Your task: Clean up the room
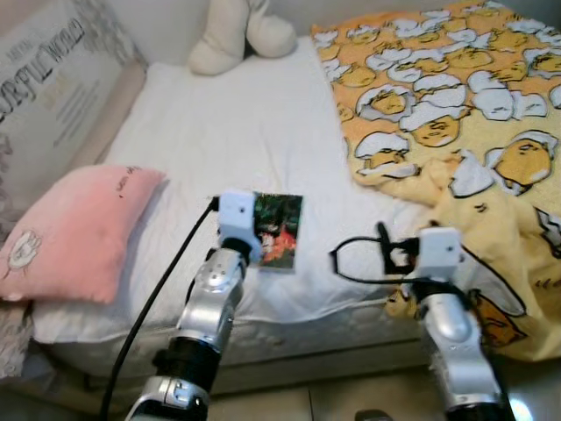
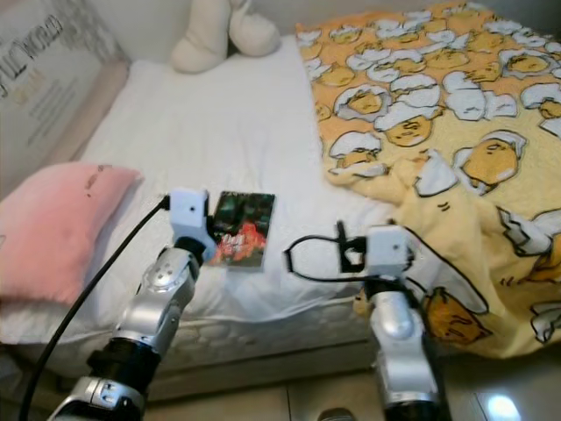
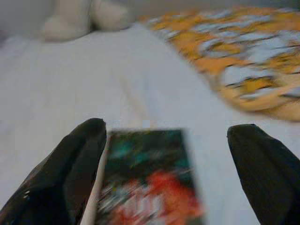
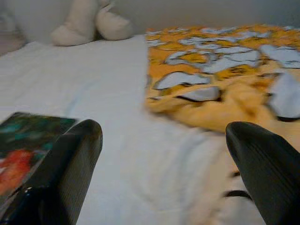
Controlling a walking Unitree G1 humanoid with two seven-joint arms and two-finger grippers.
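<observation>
I see a bed (image 1: pixel 263 132) with a white sheet, a cream plush toy (image 1: pixel 238 33) at its head and a pink pillow (image 1: pixel 74 230) near my left. A yellow blanket (image 1: pixel 456 114) printed with cartoon faces covers the bed's right side and spills over the edge. A dark book (image 1: pixel 279 230) lies flat near the front edge. My left gripper (image 3: pixel 166 154) hovers just short of it, jaws wide apart and empty. My right gripper (image 4: pixel 164 159) sits near the blanket's edge, also spread wide, holding nothing.
</observation>
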